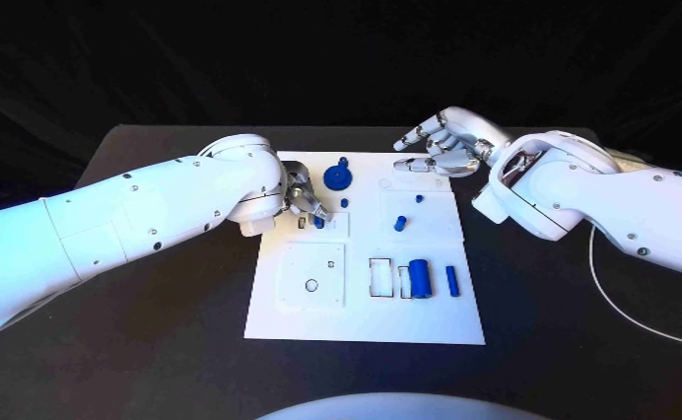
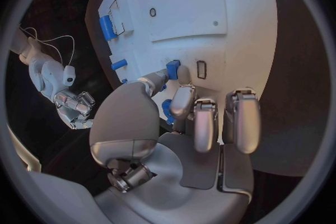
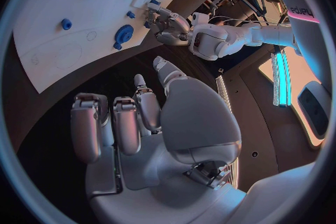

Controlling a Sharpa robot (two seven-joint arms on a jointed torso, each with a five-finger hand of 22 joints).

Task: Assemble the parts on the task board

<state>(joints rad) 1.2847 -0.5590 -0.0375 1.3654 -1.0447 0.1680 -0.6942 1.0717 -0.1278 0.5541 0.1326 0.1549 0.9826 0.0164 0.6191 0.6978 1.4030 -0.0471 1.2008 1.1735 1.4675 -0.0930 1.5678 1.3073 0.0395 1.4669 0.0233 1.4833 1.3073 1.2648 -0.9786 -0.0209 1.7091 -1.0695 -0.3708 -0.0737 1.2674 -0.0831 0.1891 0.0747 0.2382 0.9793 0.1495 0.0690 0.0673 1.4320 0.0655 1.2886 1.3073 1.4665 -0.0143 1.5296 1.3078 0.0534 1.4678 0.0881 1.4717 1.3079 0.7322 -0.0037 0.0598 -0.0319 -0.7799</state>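
The white task board (image 1: pixel 292 316) lies mid-table. My left hand (image 1: pixel 302 198) hovers low over its far left part above a small blue part (image 2: pixel 172 69) that stands on the board. A round blue part (image 1: pixel 338 176) stands beside that hand. Small blue pegs (image 1: pixel 402 222) sit mid-board. A blue cylinder (image 1: pixel 418 276) and a slim blue bar (image 1: pixel 452 280) lie near the front right. My right hand (image 1: pixel 443 149) hangs over the board's far right corner, fingers loosely bent, holding nothing.
The black table (image 1: pixel 157 361) surrounds the board on all sides. A white cable (image 1: pixel 604 287) runs along the table at the right, beside my right arm. Rectangular recesses (image 1: pixel 381 277) and a round hole (image 1: pixel 311 286) mark the board's front half.
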